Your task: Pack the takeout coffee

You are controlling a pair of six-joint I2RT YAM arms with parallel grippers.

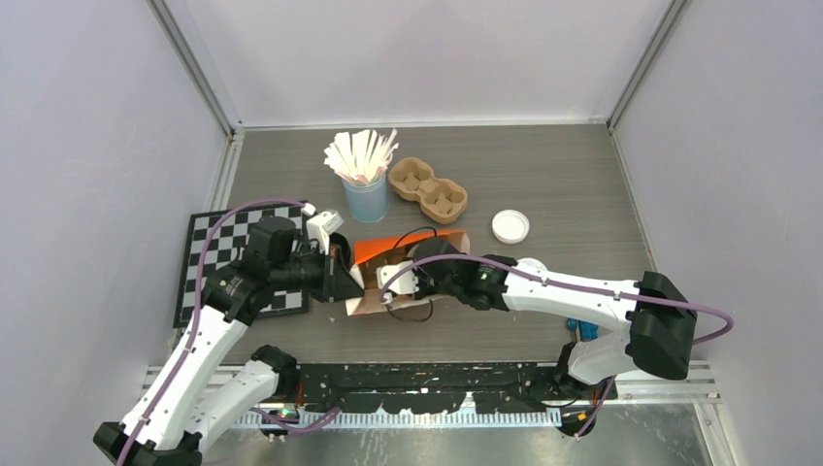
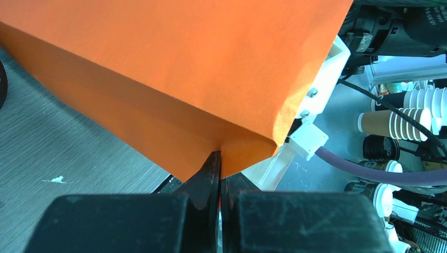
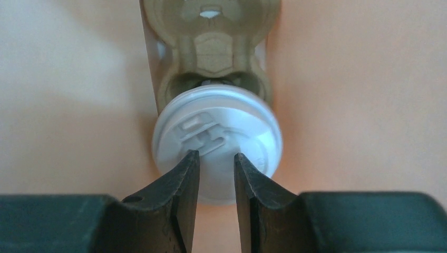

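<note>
An orange bag stands upright in the middle of the table. My left gripper is shut on a folded edge of the orange bag, and in the top view this left gripper sits at the bag's left end. My right gripper reaches into the bag. Inside, a takeout coffee shows only its round white lid, seated in a brown pulp carrier. My right gripper hovers right in front of that lid. Its jaws stand narrowly apart with nothing between them.
A light-blue cup of white sticks, a second pulp carrier and a loose white lid stand behind the bag. A checkerboard mat lies to the left. Stacked cups show beyond the table edge.
</note>
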